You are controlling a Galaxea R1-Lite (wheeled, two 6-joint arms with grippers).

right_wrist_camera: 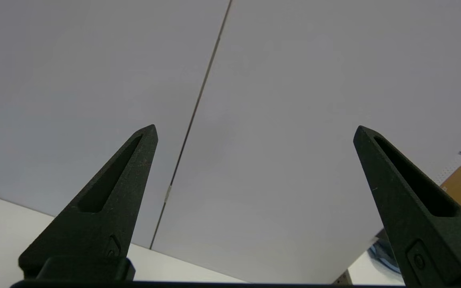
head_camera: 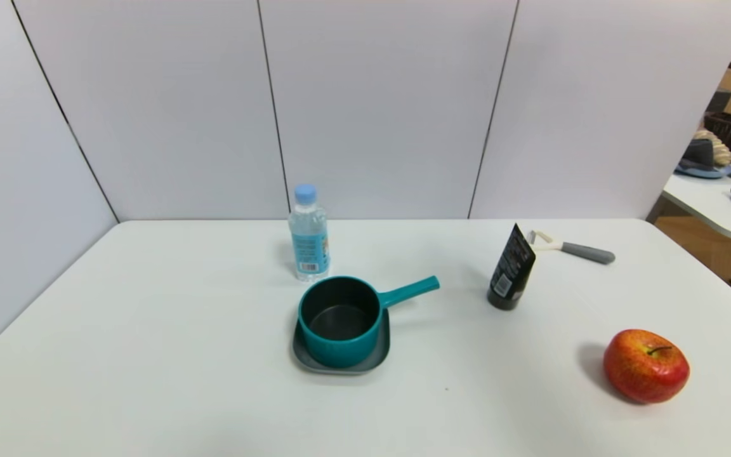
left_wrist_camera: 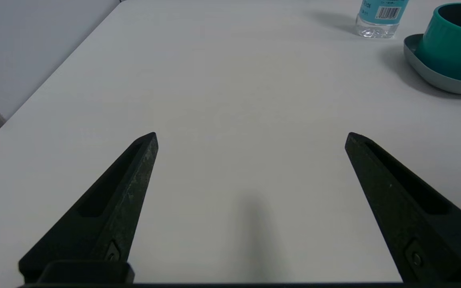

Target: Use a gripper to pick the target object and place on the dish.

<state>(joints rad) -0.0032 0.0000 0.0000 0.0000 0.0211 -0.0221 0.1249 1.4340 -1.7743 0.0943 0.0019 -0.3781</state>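
Observation:
The teal saucepan (head_camera: 340, 320) stands upright on the grey square dish (head_camera: 305, 357) in the middle of the table, its handle (head_camera: 410, 291) pointing right and away. Neither arm shows in the head view. My left gripper (left_wrist_camera: 251, 138) hovers open over bare tabletop, well off from the saucepan (left_wrist_camera: 452, 44) and the dish (left_wrist_camera: 426, 74), with nothing between its fingers. In the right wrist view my right gripper (right_wrist_camera: 255, 132) is open and empty, facing the grey wall panels above the table's far edge.
A water bottle (head_camera: 308, 233) stands just behind the saucepan. A black tube (head_camera: 510, 270) and a grey-handled peeler (head_camera: 572, 249) are at the back right, a red apple (head_camera: 646, 365) at the front right. Wall panels close the back and left.

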